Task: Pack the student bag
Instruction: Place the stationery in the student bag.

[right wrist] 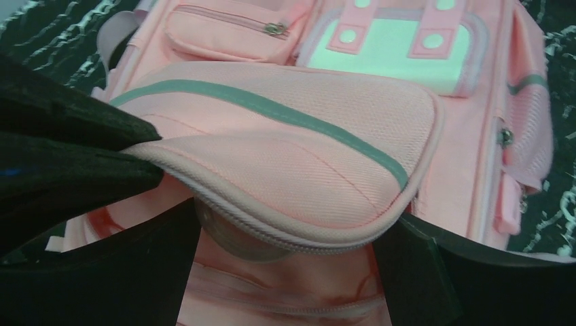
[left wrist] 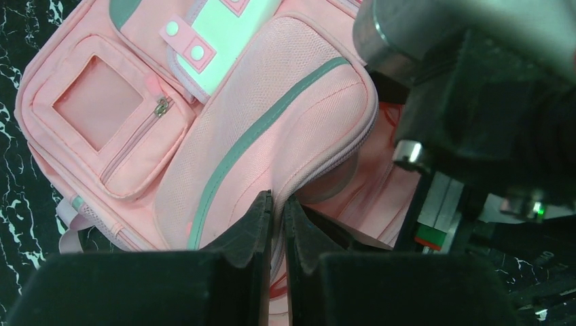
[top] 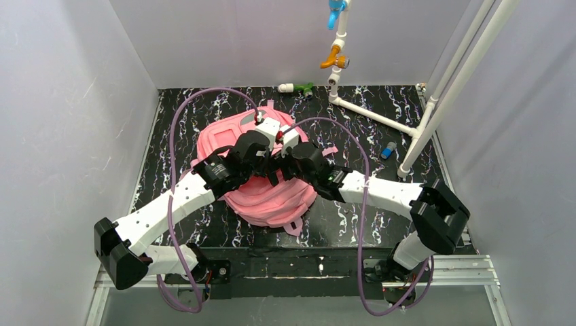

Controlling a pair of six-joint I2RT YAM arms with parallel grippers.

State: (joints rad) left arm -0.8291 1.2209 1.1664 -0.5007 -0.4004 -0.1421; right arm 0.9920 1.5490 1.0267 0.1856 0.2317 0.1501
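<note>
The left end effector (left wrist: 278, 224) pinches the edge of the student bag's (left wrist: 136, 136) pink flap, its two black fingers almost together. The bag lies on a black surface (left wrist: 17, 217) with white marks. The right arm (left wrist: 489, 102) is close by on the right

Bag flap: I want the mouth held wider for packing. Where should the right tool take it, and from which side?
Take the flap by its raised piped rim, beside where the shut left tool pinches it. Come from the mouth side, one finger under: the rim stands off the bag, and the open right tool is under it.
</note>
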